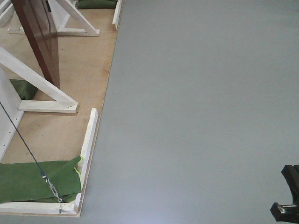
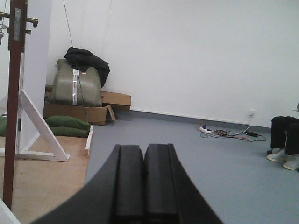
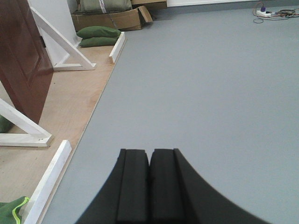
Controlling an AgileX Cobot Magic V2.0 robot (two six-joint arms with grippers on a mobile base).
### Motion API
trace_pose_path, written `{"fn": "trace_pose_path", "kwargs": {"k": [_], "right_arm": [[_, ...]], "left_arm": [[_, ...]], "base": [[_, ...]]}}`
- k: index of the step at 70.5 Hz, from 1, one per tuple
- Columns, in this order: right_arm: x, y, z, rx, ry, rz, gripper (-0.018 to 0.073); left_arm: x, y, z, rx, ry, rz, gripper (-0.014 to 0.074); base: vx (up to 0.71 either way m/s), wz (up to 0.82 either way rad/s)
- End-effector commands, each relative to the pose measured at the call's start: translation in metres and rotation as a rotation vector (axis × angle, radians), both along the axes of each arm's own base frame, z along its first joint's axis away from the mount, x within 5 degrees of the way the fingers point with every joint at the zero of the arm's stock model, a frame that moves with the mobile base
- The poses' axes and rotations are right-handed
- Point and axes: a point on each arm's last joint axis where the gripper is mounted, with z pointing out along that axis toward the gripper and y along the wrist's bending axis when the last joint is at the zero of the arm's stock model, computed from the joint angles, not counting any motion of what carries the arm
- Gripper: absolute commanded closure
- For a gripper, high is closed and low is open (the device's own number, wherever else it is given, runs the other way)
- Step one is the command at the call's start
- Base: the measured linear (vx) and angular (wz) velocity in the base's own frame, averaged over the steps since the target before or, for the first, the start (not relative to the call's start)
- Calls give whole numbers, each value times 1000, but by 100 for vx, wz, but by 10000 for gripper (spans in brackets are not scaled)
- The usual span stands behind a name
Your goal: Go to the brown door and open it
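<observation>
Plain grey vinyl floor (image 1: 201, 116) fills the centre and right of the front view. A pale plywood platform (image 1: 79, 65) lies on it along the left edge, bordered by white timber strips (image 1: 88, 140). On the platform: white triangular wooden braces (image 1: 46, 95) at mid-left, flat green fabric sandbags (image 1: 32, 179) at lower left, and the foot of the glossy reddish-brown door (image 1: 39, 32) at upper left, contact unclear. In the left wrist view, brown cardboard boxes (image 2: 93, 112) sit on the grey floor at left by the wall, and a white power strip with cables (image 2: 205, 130) lies right of centre.
</observation>
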Motion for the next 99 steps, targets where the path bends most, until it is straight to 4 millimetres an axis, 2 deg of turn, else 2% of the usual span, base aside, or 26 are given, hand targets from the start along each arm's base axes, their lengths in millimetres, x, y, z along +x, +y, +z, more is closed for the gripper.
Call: {"fn": "trace_pose_path", "kwargs": {"k": [1, 61, 99], "right_arm": [[1, -1, 7, -10, -95, -7, 559], [1, -1, 7, -10, -95, -7, 559], [1, -1, 7, -10, -95, -7, 559]], "left_arm": [[-2, 1, 0, -23, -75, 6, 580], [-2, 1, 0, -23, -75, 6, 580], [-2, 1, 0, -23, -75, 6, 580]], "base": [[0, 0], [1, 0], [18, 6]]}}
